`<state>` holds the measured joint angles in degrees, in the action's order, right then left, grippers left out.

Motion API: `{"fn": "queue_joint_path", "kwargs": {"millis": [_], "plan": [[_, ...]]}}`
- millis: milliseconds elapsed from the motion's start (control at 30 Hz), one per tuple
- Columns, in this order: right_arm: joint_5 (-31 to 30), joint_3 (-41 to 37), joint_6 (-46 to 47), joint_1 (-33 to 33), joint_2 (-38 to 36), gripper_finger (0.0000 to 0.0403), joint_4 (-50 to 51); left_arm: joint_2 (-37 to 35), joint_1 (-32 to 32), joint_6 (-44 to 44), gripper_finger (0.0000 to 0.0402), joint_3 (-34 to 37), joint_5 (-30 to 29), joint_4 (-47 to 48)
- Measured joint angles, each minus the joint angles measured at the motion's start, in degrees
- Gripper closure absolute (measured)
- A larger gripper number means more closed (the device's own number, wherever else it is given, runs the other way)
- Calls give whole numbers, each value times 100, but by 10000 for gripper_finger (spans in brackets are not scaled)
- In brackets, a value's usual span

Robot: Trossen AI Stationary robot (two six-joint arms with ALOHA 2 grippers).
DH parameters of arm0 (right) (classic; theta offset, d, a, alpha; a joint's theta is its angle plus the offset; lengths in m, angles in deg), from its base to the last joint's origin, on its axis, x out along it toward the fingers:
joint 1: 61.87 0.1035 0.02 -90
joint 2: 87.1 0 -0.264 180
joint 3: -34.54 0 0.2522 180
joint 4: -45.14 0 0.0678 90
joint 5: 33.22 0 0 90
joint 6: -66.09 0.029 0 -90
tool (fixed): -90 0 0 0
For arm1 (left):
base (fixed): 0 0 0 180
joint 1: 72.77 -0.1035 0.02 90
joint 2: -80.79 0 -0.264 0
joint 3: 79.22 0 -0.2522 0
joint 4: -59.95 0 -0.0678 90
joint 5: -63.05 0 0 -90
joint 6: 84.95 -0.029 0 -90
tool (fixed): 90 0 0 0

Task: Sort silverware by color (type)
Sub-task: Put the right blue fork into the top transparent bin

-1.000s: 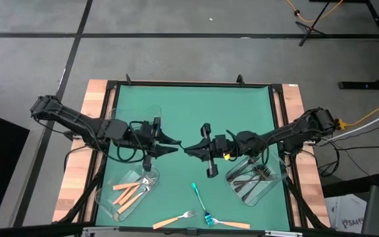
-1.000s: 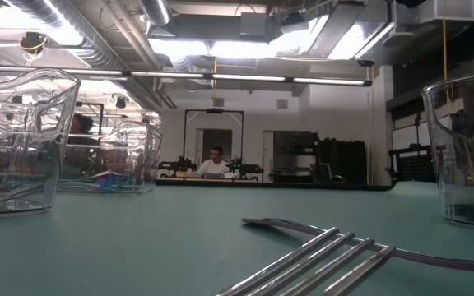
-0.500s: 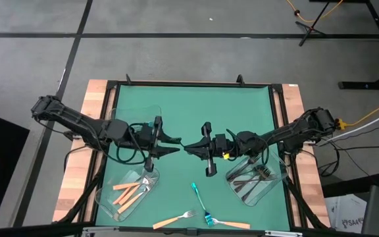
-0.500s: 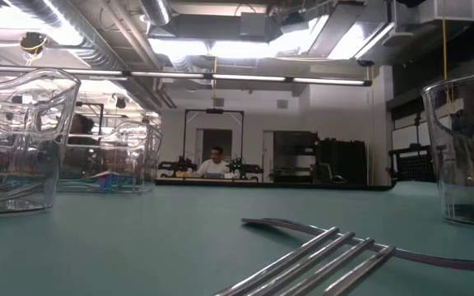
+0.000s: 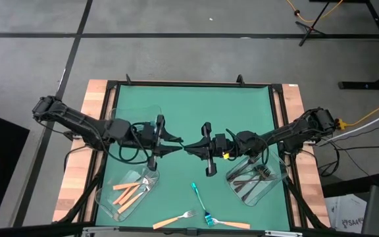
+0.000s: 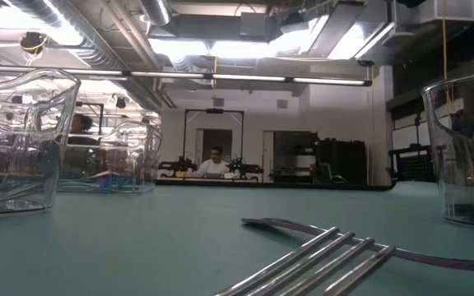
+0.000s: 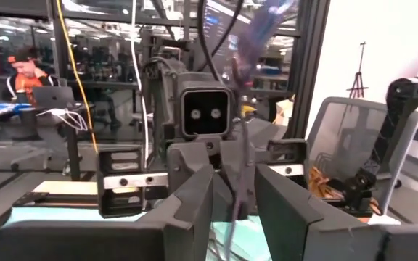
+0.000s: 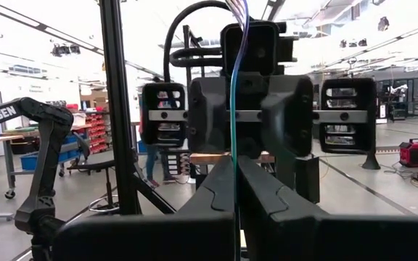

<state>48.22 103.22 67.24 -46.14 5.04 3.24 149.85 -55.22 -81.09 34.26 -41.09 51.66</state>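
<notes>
Over the middle of the green table [image 5: 196, 108], the right gripper [image 5: 188, 149] pinches a blue-teal fork [image 8: 233, 109] between closed fingers. The left gripper [image 5: 175, 145] faces it tip to tip, fingers [image 7: 187, 199] narrowly parted around the fork's other end. Orange forks [image 5: 127, 193] lie in the left tray [image 5: 105, 197], dark forks [image 5: 249, 176] in the right tray [image 5: 275, 186]; three more forks [image 5: 202, 214] lie near the table's front edge.

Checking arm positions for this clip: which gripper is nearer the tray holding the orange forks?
Left. The left gripper is above mid-table, just beyond the tray of orange forks at the near left. The right gripper meets it at the centre, slightly farther from that tray.
</notes>
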Motion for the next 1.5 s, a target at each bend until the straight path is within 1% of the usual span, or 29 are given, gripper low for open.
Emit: {"fn": "queue_joint_path", "kwargs": {"millis": [367, 467, 567, 733, 1000, 1333, 1433, 1500], "plan": [[-43, 0, 1, -2, 0, 403, 6, 0, -135, -2, 305, -2, -10, -132], [-295, 0, 0, -2, 0, 403, 62, 0, -172, -4, 305, -1, -12, -134], [-398, 0, 2, 0, 0, 403, 171, 0, -195, -2, 308, -1, 15, -137], [-435, -2, 1, -2, 0, 403, 190, 0, -191, -2, 331, -1, 21, -135], [-434, -2, -2, -2, 0, 403, 190, 0, -190, 4, 394, 0, 53, -126], [-433, -2, 0, -2, 0, 399, 190, -2, -189, 13, 398, -1, 45, -113], [-433, -2, 3, -2, 0, 385, 190, -2, -189, 13, 399, -2, 32, -101], [-429, -2, 4, -1, 0, 365, 188, -2, -191, 25, 399, 0, 18, -68]]}}
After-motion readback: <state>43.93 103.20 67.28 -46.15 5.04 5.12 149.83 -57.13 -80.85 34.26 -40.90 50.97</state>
